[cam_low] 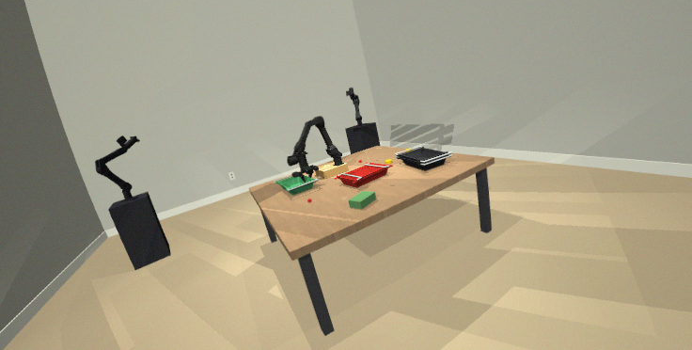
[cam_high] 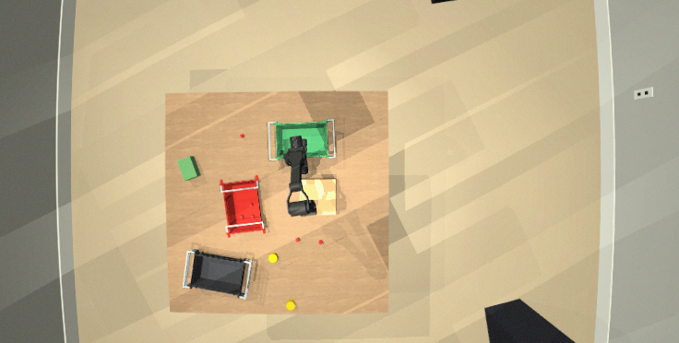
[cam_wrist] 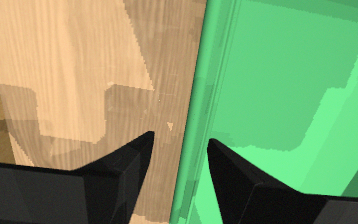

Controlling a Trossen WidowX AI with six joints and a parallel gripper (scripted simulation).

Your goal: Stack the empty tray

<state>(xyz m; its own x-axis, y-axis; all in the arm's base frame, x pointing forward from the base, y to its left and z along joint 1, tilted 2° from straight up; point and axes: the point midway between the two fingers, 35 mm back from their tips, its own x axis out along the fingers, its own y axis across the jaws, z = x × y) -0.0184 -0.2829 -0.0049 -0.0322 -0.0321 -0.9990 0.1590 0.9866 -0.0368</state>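
The red tray (cam_high: 243, 200) (cam_low: 366, 179) holds several small red blocks. Its two white wire bars lie across its top, one bar (cam_high: 239, 189) near each end and the other bar (cam_high: 244, 226) opposite. The empty green tray (cam_high: 314, 136) (cam_wrist: 280, 65) stands on the table, its bars (cam_high: 269, 141) (cam_high: 334, 138) out over its ends. My gripper (cam_low: 305, 177) (cam_wrist: 181, 140) is partly open at the green tray's long side nearest my base. In the wrist view one fingertip is on each side of that rim, with gaps to it. The arm hides the fingers in the overhead view.
A black tray (cam_high: 218, 273) (cam_low: 421, 158) with its bars out stands beyond the red tray. A green block (cam_high: 187, 168) (cam_low: 361, 199), a pale yellow block (cam_high: 327, 196), two yellow discs (cam_high: 272, 257) (cam_high: 290, 305) and several small red blocks lie on the table.
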